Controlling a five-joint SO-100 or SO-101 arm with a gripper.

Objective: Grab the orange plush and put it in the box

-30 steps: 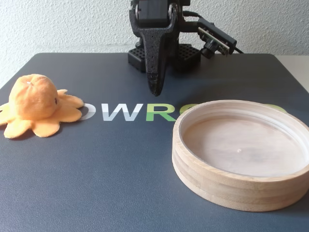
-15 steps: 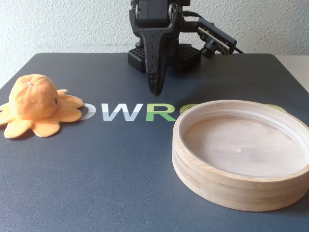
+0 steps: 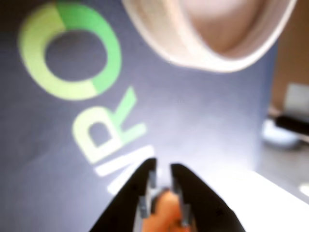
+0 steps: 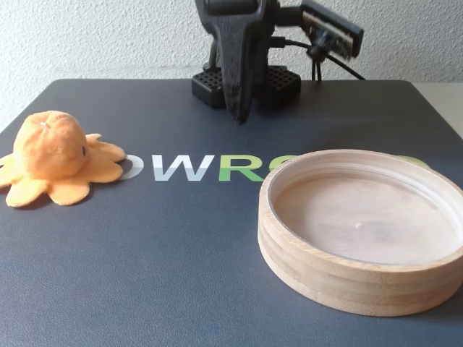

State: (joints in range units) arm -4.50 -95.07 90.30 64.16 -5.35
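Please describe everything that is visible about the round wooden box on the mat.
The box is a round, shallow tray of pale wood. Its rim shows stacked layers like plywood, and its flat bottom is lighter and smooth. It is empty and lies flat and upright on the dark mat, at the right in the fixed view, partly covering the printed letters. Nothing else touches it: the orange plush lies far to its left, and the gripper hangs behind it. The wrist view shows only part of it, blurred.
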